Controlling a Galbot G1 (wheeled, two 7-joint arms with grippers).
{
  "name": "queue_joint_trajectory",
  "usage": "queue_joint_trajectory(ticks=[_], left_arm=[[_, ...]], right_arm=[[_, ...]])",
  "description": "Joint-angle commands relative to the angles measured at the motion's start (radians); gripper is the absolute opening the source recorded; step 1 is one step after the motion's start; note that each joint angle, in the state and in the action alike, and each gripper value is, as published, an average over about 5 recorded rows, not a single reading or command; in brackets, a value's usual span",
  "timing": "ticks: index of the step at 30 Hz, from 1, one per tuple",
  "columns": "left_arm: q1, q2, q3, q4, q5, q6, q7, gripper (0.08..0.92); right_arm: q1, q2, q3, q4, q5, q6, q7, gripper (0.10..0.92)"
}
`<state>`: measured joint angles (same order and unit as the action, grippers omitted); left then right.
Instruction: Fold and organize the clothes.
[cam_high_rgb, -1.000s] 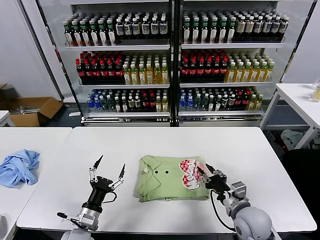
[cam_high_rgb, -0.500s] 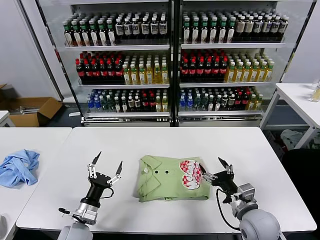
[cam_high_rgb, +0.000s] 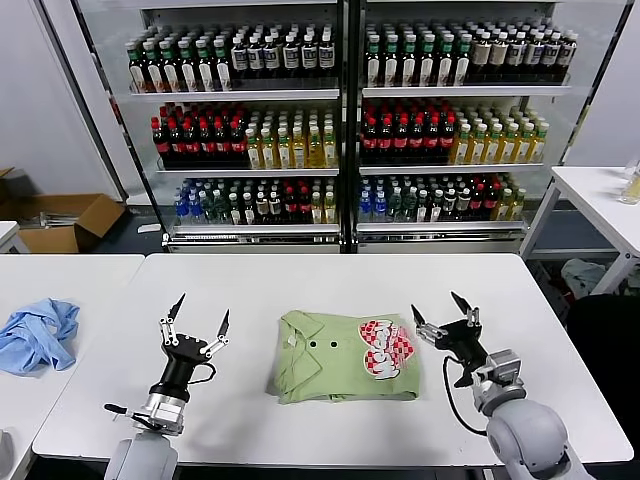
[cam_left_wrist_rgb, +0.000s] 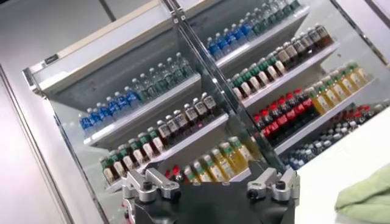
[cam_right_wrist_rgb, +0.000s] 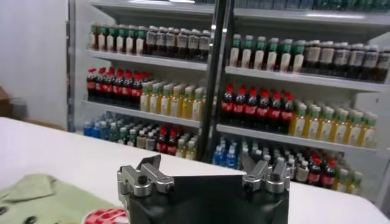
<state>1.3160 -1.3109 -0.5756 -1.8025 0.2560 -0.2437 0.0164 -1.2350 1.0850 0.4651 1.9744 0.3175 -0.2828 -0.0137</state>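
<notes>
The light green shirt (cam_high_rgb: 340, 360) lies folded into a rectangle on the white table (cam_high_rgb: 330, 280), collar and buttons to the left, its checkered heart print (cam_high_rgb: 385, 350) at the right end. My left gripper (cam_high_rgb: 203, 308) is open and empty, raised above the table left of the shirt. My right gripper (cam_high_rgb: 441, 306) is open and empty, raised just right of the shirt's right edge and not touching it. A corner of the shirt shows in the left wrist view (cam_left_wrist_rgb: 365, 195), and the shirt also shows in the right wrist view (cam_right_wrist_rgb: 42, 198).
A crumpled light blue garment (cam_high_rgb: 38, 333) lies on the separate table at the left. Glass-fronted shelves of bottles (cam_high_rgb: 340, 130) stand behind the table. A cardboard box (cam_high_rgb: 60, 222) sits on the floor at far left. Another white table (cam_high_rgb: 600, 200) is at the right.
My right gripper has let go of the shirt's right edge, opened and risen to the right. My left gripper, open throughout, has drawn back to the left, away from the shirt.
</notes>
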Motion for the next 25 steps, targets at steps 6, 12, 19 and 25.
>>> queue_joint_trajectory(ticks=[6,12,19,25], left_arm=[[-0.041,0.009,0.019,-0.012,-0.278,0.065,0.032,0.823],[-0.065,0.017,0.032,0.002,-0.344,0.091,0.057,0.822],[-0.089,0.036,0.031,0.038,-0.364,0.082,0.052,0.823],[-0.103,0.037,0.033,0.043,-0.377,0.084,0.047,0.822]], right_arm=[[0.100,0.010,0.060,-0.199,-0.138,0.138,-0.021,0.823],[0.111,0.028,0.051,-0.219,-0.169,0.163,-0.034,0.823],[0.118,0.052,0.034,-0.253,-0.241,0.203,-0.041,0.822],[0.128,0.050,0.032,-0.268,-0.249,0.212,-0.038,0.823]])
